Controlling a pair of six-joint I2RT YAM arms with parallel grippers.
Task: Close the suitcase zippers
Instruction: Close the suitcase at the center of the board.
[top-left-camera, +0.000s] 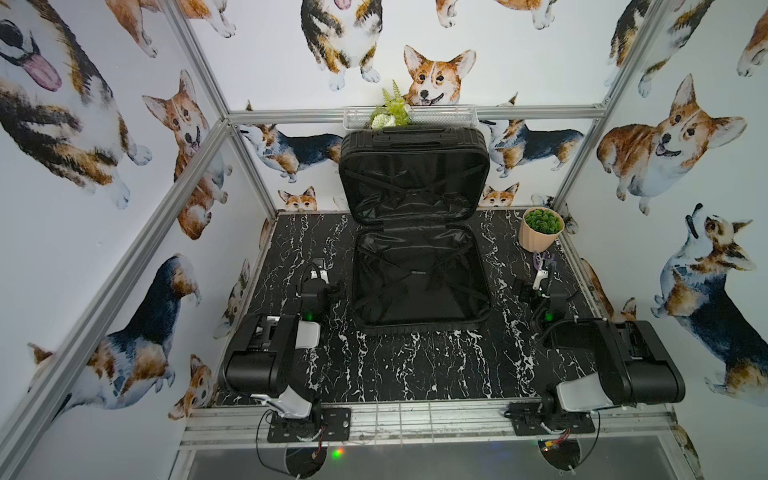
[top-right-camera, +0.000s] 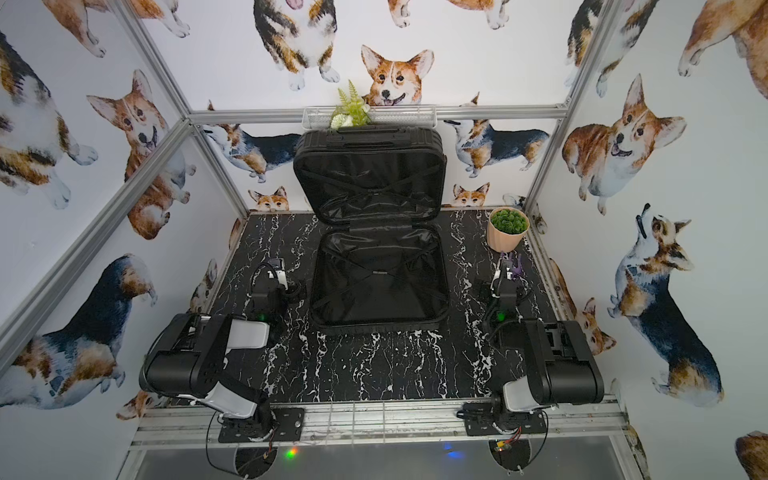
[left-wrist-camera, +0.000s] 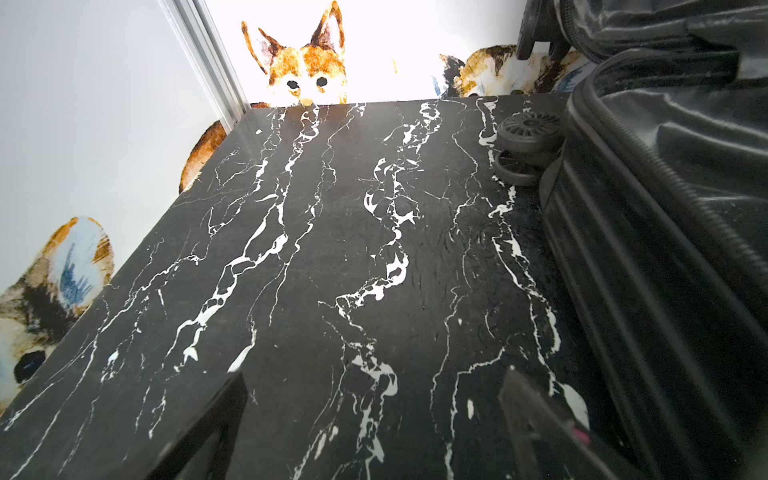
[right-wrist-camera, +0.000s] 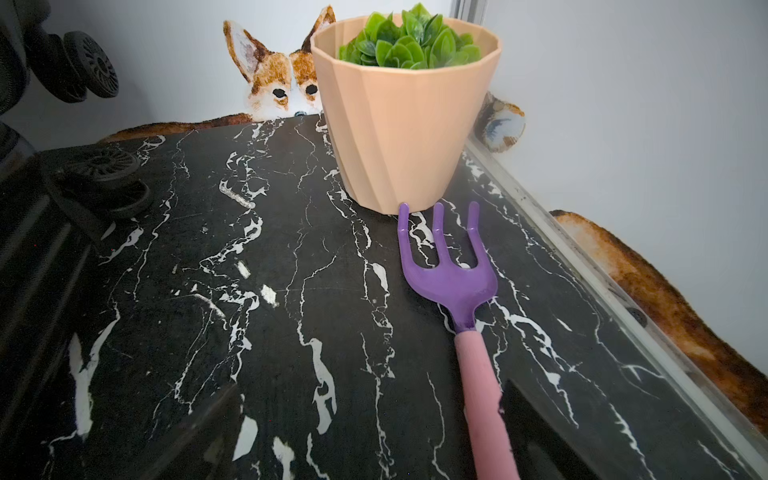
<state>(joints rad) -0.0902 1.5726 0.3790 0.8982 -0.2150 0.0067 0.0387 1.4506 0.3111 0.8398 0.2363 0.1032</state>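
The black suitcase lies open mid-table in both top views. Its lower half is flat and its lid stands upright against the back wall, showing black lining with crossed straps. The zippers run as a thin black band along the shell rims, undone. My left gripper rests open on the table left of the case, nothing between its fingers. My right gripper rests open to the right of the case. A rake's pink handle lies on the table between its fingers, ungripped.
A peach pot with a green plant stands at the back right. The purple rake points at it. The case's wheels stick out near the hinge. A wire basket with a fern hangs on the back rail.
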